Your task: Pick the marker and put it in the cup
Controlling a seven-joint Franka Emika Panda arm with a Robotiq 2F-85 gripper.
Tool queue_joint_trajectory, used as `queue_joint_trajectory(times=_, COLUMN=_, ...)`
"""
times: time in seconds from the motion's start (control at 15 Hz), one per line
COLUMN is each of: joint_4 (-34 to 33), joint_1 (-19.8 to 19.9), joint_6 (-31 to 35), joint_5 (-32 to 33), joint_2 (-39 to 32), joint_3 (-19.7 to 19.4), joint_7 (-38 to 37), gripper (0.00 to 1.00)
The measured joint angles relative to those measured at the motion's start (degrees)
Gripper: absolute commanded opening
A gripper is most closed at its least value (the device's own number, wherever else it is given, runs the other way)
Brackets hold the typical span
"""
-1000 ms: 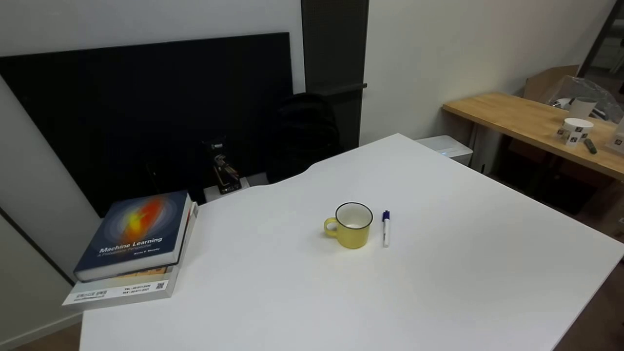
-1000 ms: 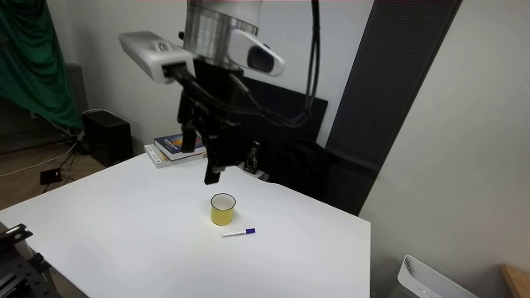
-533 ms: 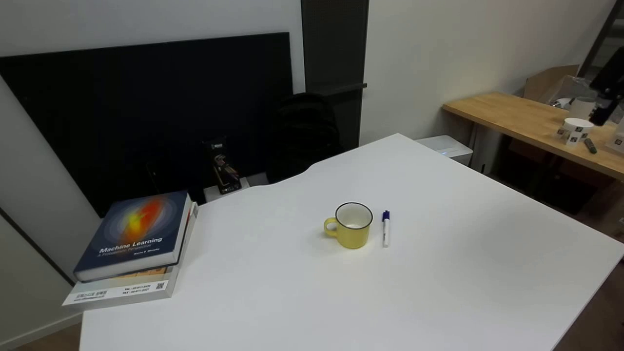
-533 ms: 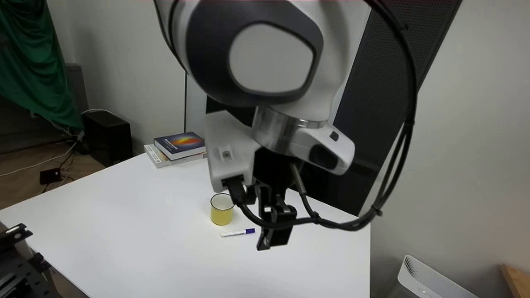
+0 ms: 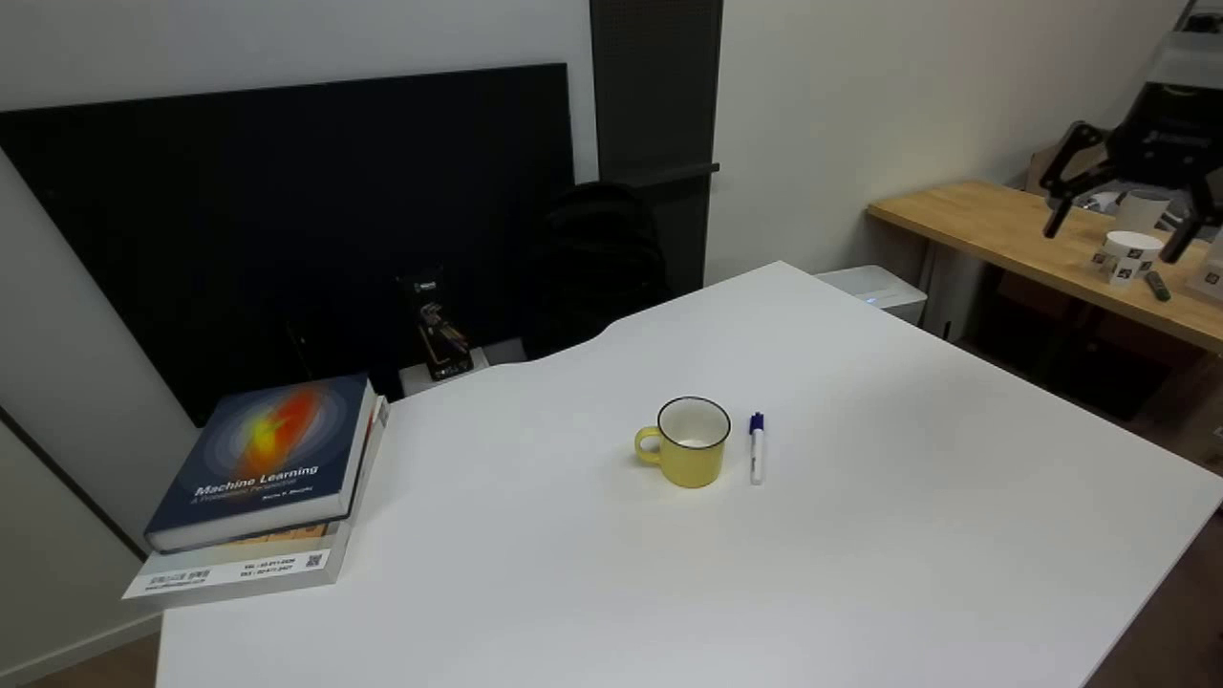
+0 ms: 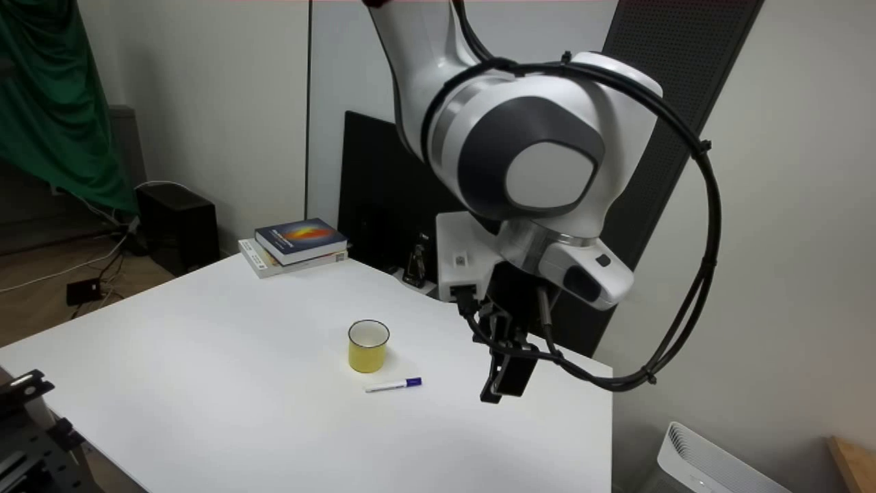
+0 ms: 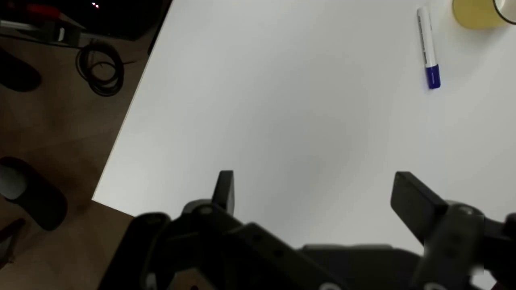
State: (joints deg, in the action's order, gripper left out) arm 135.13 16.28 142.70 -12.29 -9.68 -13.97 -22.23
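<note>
The marker (image 5: 757, 451) is white with a dark blue cap and lies flat on the white table. It also shows in an exterior view (image 6: 389, 386) and at the upper right of the wrist view (image 7: 427, 40). The yellow cup (image 5: 690, 466) stands upright close beside the marker, apart from it. It also shows in an exterior view (image 6: 366, 357), and the wrist view cuts it off at the top right corner (image 7: 477, 14). My gripper (image 7: 314, 177) is open and empty, above the table, off to the capped-end side of the marker. It also shows in both exterior views (image 5: 1113, 241) (image 6: 503, 394).
Two stacked books (image 5: 263, 459) lie at the table's far corner. The white table (image 5: 535, 592) ends at an edge and corner in the wrist view (image 7: 121, 133). A white appliance (image 5: 874, 287) and a wooden table (image 5: 994, 225) stand beyond it.
My gripper has come into an exterior view from the right. In an exterior view the arm has swung rightward and farther from the camera. The marker and cup have not moved.
</note>
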Motion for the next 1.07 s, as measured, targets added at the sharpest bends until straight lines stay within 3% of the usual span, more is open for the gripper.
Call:
queue_joint_trajectory(times=0.27, joint_4=-7.95, joint_1=-3.24, joint_6=-4.31, joint_5=-0.69, joint_2=-3.94, joint_3=0.5, joint_7=-4.5, gripper=1.0)
queue_joint_trajectory(times=1.07, joint_4=-22.29, joint_1=-10.31, joint_6=-9.32, joint_5=0.14, joint_2=-12.17, joint_3=1.63, joint_7=-12.71, gripper=1.0)
